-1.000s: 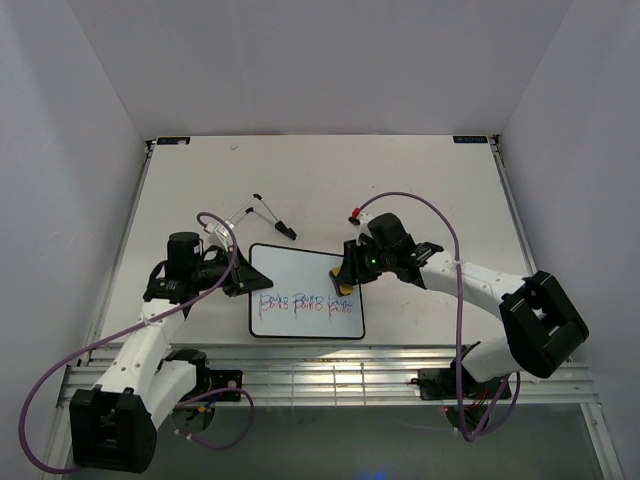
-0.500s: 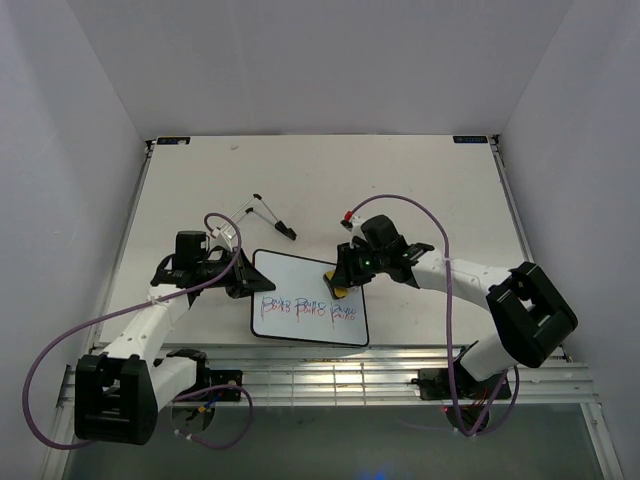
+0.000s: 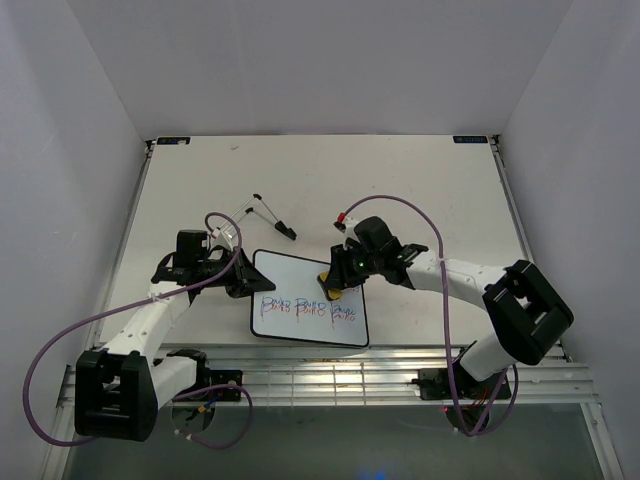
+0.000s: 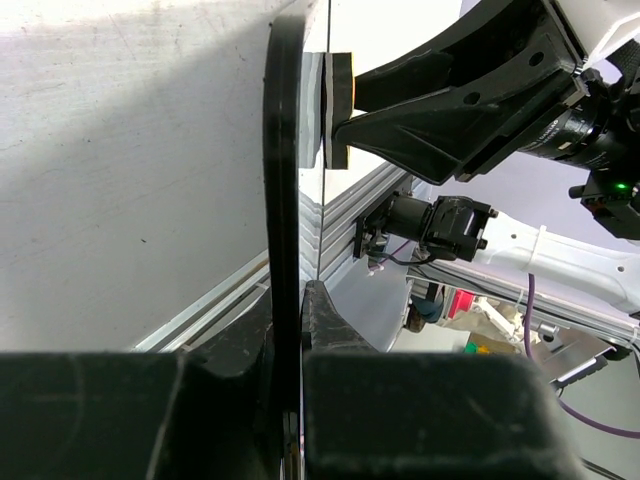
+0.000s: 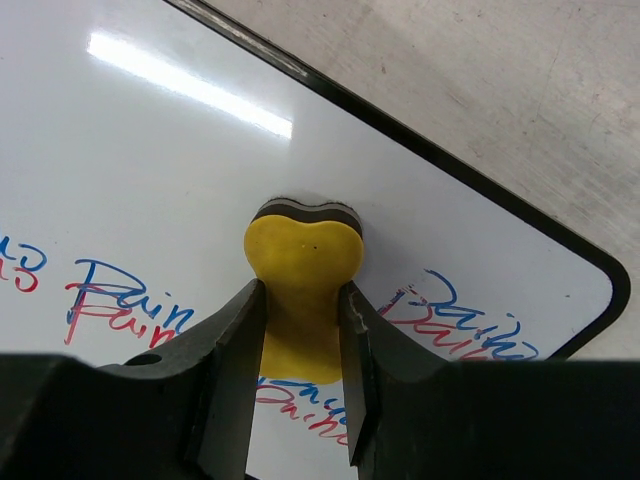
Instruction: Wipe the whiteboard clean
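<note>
Count: one whiteboard [image 3: 290, 275] on the table [image 3: 400, 180] between my two arms, four red-and-blue scrawls on it, and one yellow eraser [image 5: 303, 250]. My left gripper [image 3: 243, 282] reaches in low, clamped on the board's left edge. My right gripper [image 5: 300, 295] angles down, pinching the eraser against the board's face.

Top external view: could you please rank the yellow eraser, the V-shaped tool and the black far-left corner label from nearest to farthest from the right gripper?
1. Yellow eraser: clamped in the right gripper, on the whiteboard's right side.
2. V-shaped tool: on the table beyond the board, to the gripper's left.
3. Black label: at the table's far-left corner.
</note>
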You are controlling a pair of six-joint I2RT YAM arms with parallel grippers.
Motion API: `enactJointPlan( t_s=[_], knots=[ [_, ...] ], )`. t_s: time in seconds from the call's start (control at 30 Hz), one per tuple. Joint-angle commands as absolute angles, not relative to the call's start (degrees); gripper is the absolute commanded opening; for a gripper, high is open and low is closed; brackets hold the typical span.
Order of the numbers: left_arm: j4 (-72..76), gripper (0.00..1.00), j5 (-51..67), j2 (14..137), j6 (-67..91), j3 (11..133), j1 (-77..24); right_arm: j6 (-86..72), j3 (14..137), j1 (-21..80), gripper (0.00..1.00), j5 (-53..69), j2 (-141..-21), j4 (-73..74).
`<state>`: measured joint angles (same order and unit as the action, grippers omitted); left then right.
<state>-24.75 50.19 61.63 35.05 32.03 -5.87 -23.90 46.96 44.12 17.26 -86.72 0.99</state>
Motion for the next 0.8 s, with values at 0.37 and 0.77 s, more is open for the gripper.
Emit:
enactJointPlan(
  t_s=[0.37,0.77],
  knots=[
    [-24.9,0.00,45.8,60.5,31.6,34.1,-6.1,-20.6,37.0,36.4,0.28,14.5,-87.1,-2.9],
    [-24.3,0.00,46.5,60.3,31.6,34.0,-6.1,-22.3,36.9,35.2,0.27,18.5,-86.3,-3.9]
  ],
)
